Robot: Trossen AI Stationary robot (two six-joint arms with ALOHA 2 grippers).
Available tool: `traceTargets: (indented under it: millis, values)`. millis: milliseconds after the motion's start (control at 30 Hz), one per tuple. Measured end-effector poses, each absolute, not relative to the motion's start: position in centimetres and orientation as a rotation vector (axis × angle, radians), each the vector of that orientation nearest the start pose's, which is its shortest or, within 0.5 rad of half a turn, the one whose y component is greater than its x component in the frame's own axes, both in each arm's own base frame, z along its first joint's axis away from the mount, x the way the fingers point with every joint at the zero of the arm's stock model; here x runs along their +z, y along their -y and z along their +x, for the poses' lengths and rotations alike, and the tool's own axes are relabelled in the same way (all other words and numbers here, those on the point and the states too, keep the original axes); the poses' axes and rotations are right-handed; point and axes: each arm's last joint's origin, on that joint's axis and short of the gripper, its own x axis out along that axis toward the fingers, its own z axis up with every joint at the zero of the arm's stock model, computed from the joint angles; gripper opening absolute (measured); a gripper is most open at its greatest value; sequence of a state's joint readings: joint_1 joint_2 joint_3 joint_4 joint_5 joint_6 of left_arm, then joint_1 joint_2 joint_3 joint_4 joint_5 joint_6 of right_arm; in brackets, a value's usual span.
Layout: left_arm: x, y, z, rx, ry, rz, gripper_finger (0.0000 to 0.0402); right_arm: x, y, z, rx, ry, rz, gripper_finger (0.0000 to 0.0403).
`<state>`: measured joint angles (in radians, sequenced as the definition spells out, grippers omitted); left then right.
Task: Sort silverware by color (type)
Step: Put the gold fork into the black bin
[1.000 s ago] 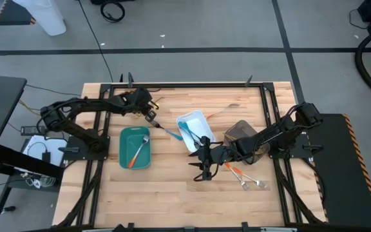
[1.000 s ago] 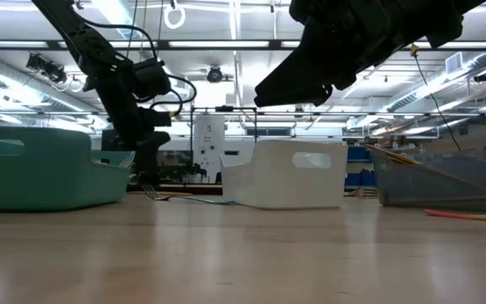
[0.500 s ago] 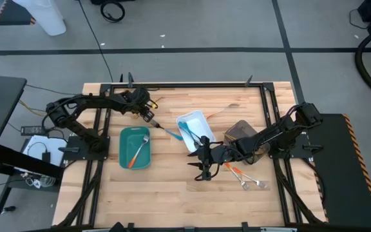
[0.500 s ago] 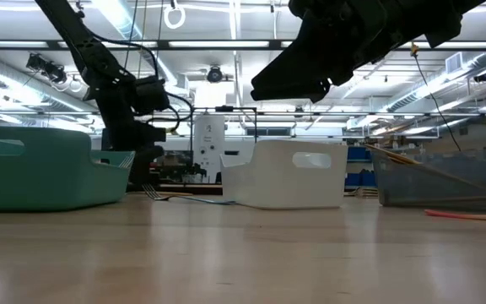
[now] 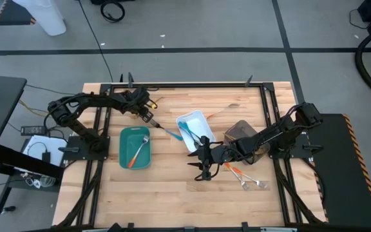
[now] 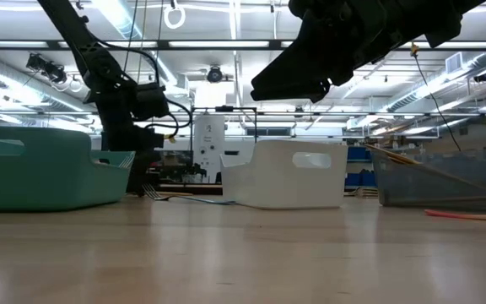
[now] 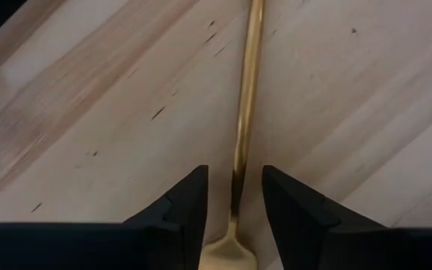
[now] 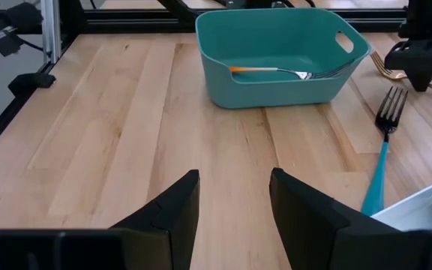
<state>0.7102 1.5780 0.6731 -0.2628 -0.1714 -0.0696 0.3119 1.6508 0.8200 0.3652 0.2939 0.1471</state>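
The left gripper [image 7: 232, 196] hangs near the far left part of the light wooden bench [image 5: 172, 193], its jaws narrowly parted astride a slim gold-handled utensil [image 7: 247, 90] lying flat on the wood. Whether they touch it cannot be told. The right gripper [image 8: 233, 196] hovers mid-bench, jaws partly open and empty. An orange-handled fork [image 8: 276, 72] lies in the teal rectangular tray [image 8: 223, 82]; a blue-handled fork [image 8: 381, 150] lies beside it on the bench.
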Motion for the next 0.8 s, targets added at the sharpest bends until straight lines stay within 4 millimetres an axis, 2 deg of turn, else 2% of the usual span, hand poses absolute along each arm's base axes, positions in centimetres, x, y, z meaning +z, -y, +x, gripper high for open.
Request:
traceTargets:
  millis: [233,467,800]
  values:
    - [12.1,-17.1,18.9,0.782,-1.161,-0.422,0.0109,18.3,-9.5,32.2,-0.014,-0.448,0.012,0.0169]
    - [12.0,-17.0,18.9,0.772,-1.164,-0.423,0.0021,18.3,-9.5,32.2,-0.013,-0.448,0.012,0.0169]
    - [12.9,-16.2,19.2,0.76,-1.132,-0.406,0.0018,18.3,-9.5,32.2,-0.013,-0.45,0.012,0.0169]
